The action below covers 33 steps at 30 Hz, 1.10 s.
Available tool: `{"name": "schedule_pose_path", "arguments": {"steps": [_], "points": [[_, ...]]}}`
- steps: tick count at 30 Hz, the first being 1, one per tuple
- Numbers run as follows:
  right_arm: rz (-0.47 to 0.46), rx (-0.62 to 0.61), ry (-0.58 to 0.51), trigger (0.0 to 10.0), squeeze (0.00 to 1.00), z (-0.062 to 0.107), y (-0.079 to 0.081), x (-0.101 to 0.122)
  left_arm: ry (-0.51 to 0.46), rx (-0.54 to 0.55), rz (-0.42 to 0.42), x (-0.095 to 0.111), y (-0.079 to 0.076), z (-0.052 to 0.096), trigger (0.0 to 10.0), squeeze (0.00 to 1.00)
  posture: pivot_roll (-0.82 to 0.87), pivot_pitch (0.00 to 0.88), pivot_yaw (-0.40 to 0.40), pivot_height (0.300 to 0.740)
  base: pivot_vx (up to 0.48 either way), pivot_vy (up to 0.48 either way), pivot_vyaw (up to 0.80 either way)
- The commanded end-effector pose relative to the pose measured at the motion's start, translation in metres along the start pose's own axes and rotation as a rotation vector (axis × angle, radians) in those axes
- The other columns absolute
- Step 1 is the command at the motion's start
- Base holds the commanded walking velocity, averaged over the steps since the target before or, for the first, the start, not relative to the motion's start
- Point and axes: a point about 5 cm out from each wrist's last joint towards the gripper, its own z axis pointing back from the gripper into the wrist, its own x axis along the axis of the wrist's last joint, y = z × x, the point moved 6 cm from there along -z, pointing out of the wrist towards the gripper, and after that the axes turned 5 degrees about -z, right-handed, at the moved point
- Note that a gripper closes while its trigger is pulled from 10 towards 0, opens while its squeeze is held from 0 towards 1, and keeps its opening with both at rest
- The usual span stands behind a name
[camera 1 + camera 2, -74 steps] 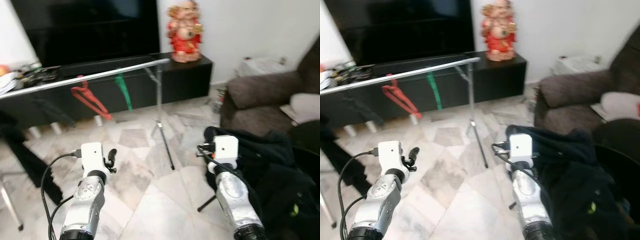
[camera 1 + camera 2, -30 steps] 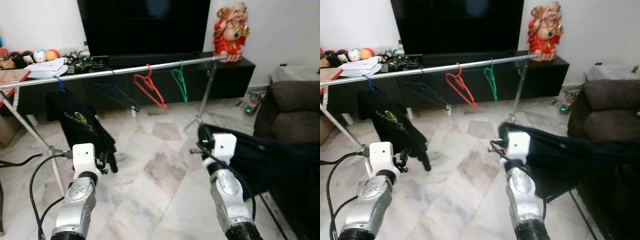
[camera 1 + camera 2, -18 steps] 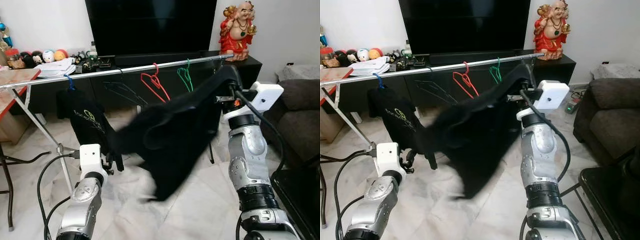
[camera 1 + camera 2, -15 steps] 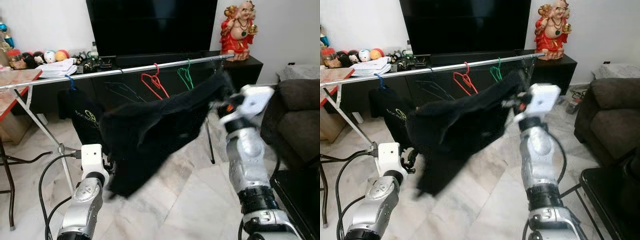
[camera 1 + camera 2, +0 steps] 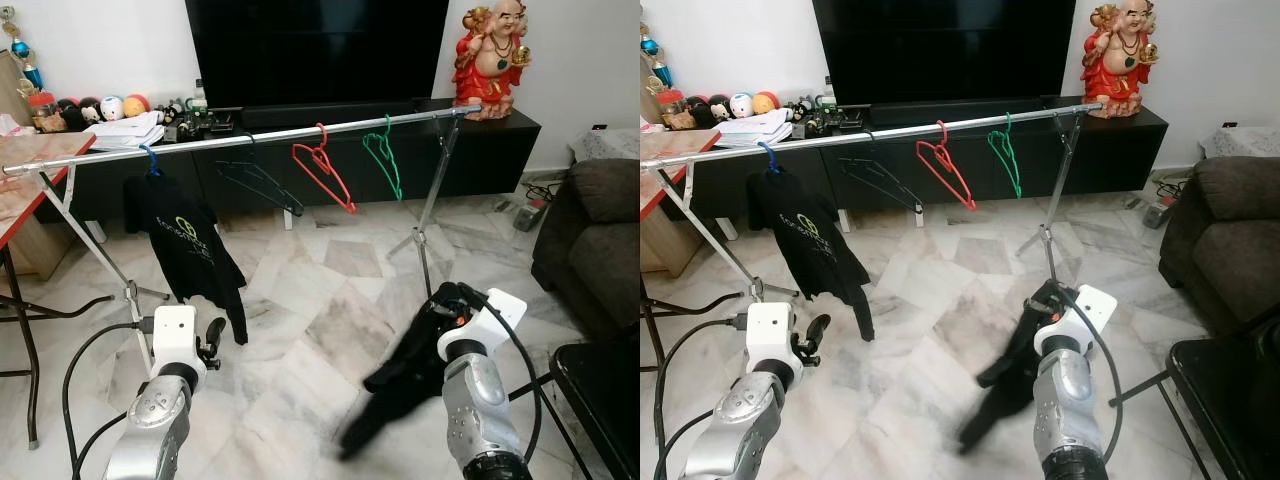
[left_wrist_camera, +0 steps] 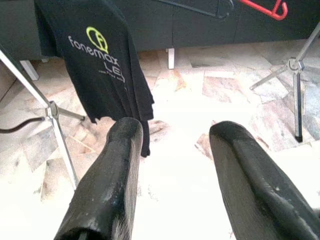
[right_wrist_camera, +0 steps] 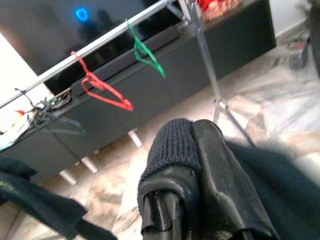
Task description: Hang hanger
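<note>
A silver clothes rail (image 5: 250,140) crosses the room in front of me. On it hang a blue hanger (image 5: 150,158) carrying a black T-shirt (image 5: 185,245), a bare black hanger (image 5: 260,185), a red hanger (image 5: 325,175) and a green hanger (image 5: 383,160). My right gripper (image 5: 445,300) is low, below the rail's right end, shut on a black garment (image 5: 400,375) that trails blurred toward the floor. The wrist view has the cloth wrapped over the right gripper (image 7: 192,135). Low on the left, my left gripper (image 5: 212,335) is open and holds nothing, its fingers (image 6: 120,165) pointing at the T-shirt.
A black TV stand (image 5: 500,140) with a red statue (image 5: 497,55) stands behind the rail. A brown sofa (image 5: 600,230) is at the right, a black chair (image 5: 610,390) at the bottom right, a red-edged table (image 5: 20,190) at the left. The rail's tripod legs (image 5: 425,240) spread over the marble floor.
My right arm has come down a little, and the black garment has swung down with it. The left arm has stayed low.
</note>
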Motion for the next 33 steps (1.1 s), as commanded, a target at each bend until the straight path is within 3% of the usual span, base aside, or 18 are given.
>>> {"name": "schedule_pose_path", "arguments": {"steps": [1,11,17,22,33], "points": [[0.003,0.051,-0.047,10.0,0.0,-0.004,0.015,0.015,-0.026,0.01,-0.028,0.006,0.003,0.001,10.0,0.0,0.08,0.0,0.043,0.74,0.0,0.0,0.0],[-0.032,0.028,-0.067,10.0,0.0,0.0,0.007,0.016,-0.06,-0.031,-0.002,0.009,-0.009,0.005,10.0,0.0,0.07,0.0,0.043,0.74,0.0,0.0,0.0],[-0.105,-0.037,-0.073,10.0,0.0,0.005,-0.008,0.014,-0.041,-0.027,-0.024,0.0,-0.013,0.006,10.0,0.0,0.06,0.0,0.052,0.74,0.0,0.0,0.0],[-0.094,-0.067,-0.073,10.0,0.0,0.012,-0.016,0.01,-0.041,-0.053,-0.033,-0.001,-0.02,0.008,10.0,0.0,0.07,0.0,0.055,0.74,0.331,0.0,0.0],[-0.055,-0.063,-0.055,10.0,0.0,0.02,-0.022,0.002,-0.049,-0.056,-0.014,-0.004,-0.017,0.015,10.0,0.0,0.07,0.0,0.053,0.74,0.403,0.0,0.0]]}}
